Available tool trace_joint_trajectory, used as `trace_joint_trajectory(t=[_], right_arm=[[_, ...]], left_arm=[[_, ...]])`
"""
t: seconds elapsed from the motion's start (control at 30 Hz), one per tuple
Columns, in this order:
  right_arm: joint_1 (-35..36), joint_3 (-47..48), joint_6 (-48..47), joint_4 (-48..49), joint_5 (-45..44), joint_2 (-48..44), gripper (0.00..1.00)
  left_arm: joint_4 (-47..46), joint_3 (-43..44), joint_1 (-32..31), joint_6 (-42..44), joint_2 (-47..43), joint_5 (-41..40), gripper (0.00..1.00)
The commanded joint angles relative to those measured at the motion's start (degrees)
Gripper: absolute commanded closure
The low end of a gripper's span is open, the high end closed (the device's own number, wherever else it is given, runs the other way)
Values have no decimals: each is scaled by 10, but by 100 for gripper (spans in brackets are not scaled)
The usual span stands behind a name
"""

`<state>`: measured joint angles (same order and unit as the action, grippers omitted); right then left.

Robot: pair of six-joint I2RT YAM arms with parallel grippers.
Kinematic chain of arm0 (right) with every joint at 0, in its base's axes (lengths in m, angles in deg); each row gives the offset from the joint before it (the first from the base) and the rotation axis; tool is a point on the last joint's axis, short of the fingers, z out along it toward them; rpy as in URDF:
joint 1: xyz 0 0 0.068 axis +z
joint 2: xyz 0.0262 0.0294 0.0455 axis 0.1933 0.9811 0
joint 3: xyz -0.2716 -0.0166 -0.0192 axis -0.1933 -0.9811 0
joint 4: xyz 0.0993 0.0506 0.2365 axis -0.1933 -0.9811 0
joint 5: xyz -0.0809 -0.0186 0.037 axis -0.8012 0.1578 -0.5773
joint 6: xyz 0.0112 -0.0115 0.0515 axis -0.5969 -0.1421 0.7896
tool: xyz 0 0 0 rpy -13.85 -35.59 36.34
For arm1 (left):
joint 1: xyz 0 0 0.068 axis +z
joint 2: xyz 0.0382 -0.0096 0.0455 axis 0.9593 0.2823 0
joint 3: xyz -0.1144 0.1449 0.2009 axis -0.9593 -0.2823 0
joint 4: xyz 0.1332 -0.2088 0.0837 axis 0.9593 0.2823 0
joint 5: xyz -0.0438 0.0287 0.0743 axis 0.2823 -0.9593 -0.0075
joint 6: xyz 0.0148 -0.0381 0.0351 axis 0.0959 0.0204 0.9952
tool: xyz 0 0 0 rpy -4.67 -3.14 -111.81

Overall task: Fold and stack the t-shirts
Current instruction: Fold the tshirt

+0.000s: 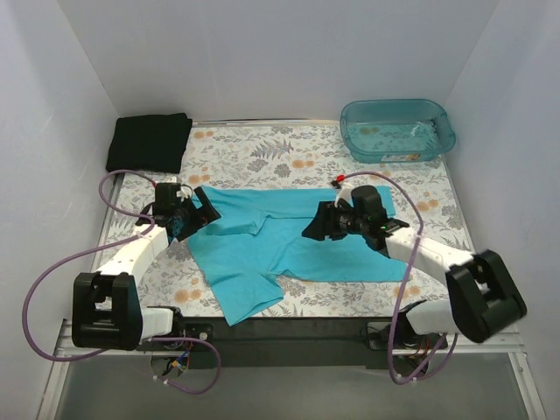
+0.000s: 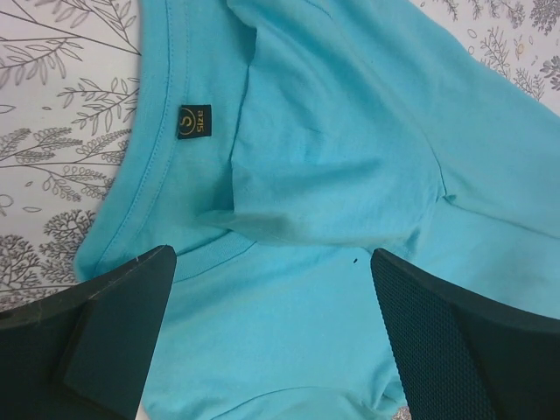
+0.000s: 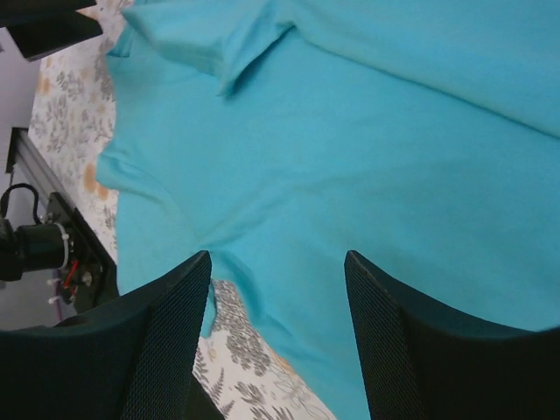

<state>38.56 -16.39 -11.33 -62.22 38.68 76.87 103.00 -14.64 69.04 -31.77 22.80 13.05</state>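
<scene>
White walls [image 1: 262,52] box in a surface [image 1: 262,149] covered with a grey and orange floral print. Closest in, the two arm bases sit on a dark rail at the near edge, with purple cables [image 1: 35,297] looping off to the sides.

Just beyond them the turquoise t-shirt [image 1: 262,245] lies across the middle of the surface. It is partly folded over itself, and one lobe of cloth reaches toward the near edge.

The left gripper [image 1: 188,214] hangs over the shirt's left end. Its jaws are spread wide with nothing pinched between them. The left wrist view shows its dark fingers [image 2: 114,324] on either side of the neck area, with the collar band [image 2: 149,166] and a small black size label [image 2: 193,122] below, and a fold of cloth lying across the shirt.

The right gripper [image 1: 315,229] is over the middle of the shirt, pointing left. Its jaws stand apart too. In its wrist view the fingers [image 3: 171,341] frame flat turquoise cloth and a strip of the floral print, gripping neither.

Farther back, the black t-shirt [image 1: 149,142] lies folded in the far left corner, well apart from the turquoise one. A translucent teal tub [image 1: 395,158] sits in the far right corner.
</scene>
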Motion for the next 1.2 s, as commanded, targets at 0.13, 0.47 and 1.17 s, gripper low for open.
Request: trace_joint_trajectory(t=[0.13, 0.47, 1.17], right_arm=[[90, 104, 132, 226, 28, 205, 47], [129, 193, 193, 297, 9, 357, 57], [151, 244, 208, 297, 2, 446, 63]], left_arm=[[-101, -11, 17, 1, 45, 83, 15], [-102, -24, 17, 21, 66, 63, 26], [-94, -25, 17, 17, 90, 92, 29]])
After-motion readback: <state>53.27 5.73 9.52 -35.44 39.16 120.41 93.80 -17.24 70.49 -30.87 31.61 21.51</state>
